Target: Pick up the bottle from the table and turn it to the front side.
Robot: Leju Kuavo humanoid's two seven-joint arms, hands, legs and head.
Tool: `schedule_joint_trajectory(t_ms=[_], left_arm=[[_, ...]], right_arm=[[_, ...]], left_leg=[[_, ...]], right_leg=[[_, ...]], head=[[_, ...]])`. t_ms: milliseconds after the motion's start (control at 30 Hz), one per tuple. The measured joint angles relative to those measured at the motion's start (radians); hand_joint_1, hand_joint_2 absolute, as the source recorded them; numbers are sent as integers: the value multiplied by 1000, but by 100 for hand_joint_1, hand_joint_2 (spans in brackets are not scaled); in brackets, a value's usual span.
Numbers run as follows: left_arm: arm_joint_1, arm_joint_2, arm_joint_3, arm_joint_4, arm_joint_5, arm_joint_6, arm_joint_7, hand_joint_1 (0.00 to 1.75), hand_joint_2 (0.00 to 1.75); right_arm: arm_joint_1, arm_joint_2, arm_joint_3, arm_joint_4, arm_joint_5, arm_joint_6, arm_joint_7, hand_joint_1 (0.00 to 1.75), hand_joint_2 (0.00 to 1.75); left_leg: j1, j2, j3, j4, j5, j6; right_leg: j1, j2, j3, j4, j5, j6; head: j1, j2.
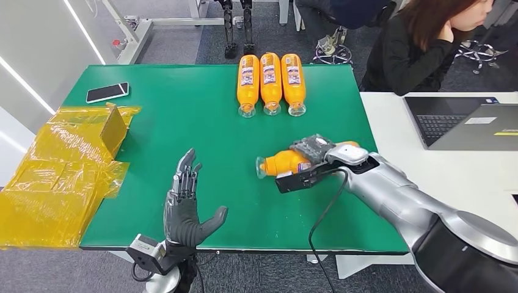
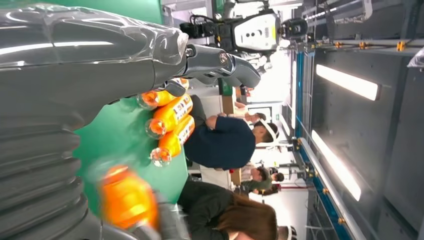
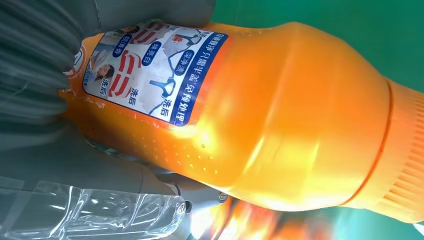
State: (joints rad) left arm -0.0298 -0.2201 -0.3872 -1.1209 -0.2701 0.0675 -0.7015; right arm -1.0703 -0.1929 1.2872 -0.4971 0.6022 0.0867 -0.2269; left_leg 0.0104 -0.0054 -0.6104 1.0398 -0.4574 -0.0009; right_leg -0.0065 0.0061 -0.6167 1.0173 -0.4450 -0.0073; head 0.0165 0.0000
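Spread and holding nothing, the left hand (image 1: pixel 186 207) waits at the green table's (image 1: pixel 183 116) near edge while the right hand (image 1: pixel 317 160) grips the orange bottle (image 1: pixel 286 163) near the three-bottle row (image 1: pixel 270 82), apparently mid-turn, needing further rotation.

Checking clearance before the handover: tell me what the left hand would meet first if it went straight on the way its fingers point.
Probably nothing soon: the left hand points up the bare green table. The three lying bottles sit right of that line and the phone left, though depth is uncertain.
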Motion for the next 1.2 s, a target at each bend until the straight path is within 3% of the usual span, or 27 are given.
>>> schedule_joint_trajectory(t_ms=[100,367,500,667,800,933,1200], left_arm=[[8,-1,11,-4,-4,2,0,0,175],[12,-2,25,-11,-20,-2,0,0,175],[24,-2,33,-21,-28,3,0,0,175],[29,-2,35,-25,0,9,0,0,175],[28,-4,35,-25,14,-34,0,0,175],[25,-15,36,-25,-4,-63,0,0,175],[18,-21,37,-25,-14,-109,0,0,175]], right_arm=[[-8,-27,-36,-62,54,-101,51,175,175],[42,-89,-140,-206,151,-154,82,175,175],[150,-128,-221,-332,281,-272,108,175,175],[381,-153,-323,-503,398,-428,105,175,175],[589,-144,-406,-629,420,-527,81,175,175],[752,-100,-487,-721,446,-594,49,175,175],[907,-18,-578,-838,477,-640,-9,175,175]], left_leg=[[0,0,0,0,0,0],[0,0,0,0,0,0],[0,-1,0,0,-1,0],[0,-1,0,-1,-3,1],[0,-2,-1,-1,-4,1],[0,-2,-1,-2,-4,0],[0,-1,-1,-2,-4,0]], right_leg=[[0,0,0,0,0,0],[0,0,0,0,0,0],[0,-1,0,-1,-1,0],[0,-1,0,-1,-2,0],[0,-2,0,-1,-4,0],[0,-2,0,-1,-5,0],[0,-2,0,-1,-5,0]], head=[[0,0],[0,0],[0,0],[0,0],[0,0],[0,0],[0,0]])
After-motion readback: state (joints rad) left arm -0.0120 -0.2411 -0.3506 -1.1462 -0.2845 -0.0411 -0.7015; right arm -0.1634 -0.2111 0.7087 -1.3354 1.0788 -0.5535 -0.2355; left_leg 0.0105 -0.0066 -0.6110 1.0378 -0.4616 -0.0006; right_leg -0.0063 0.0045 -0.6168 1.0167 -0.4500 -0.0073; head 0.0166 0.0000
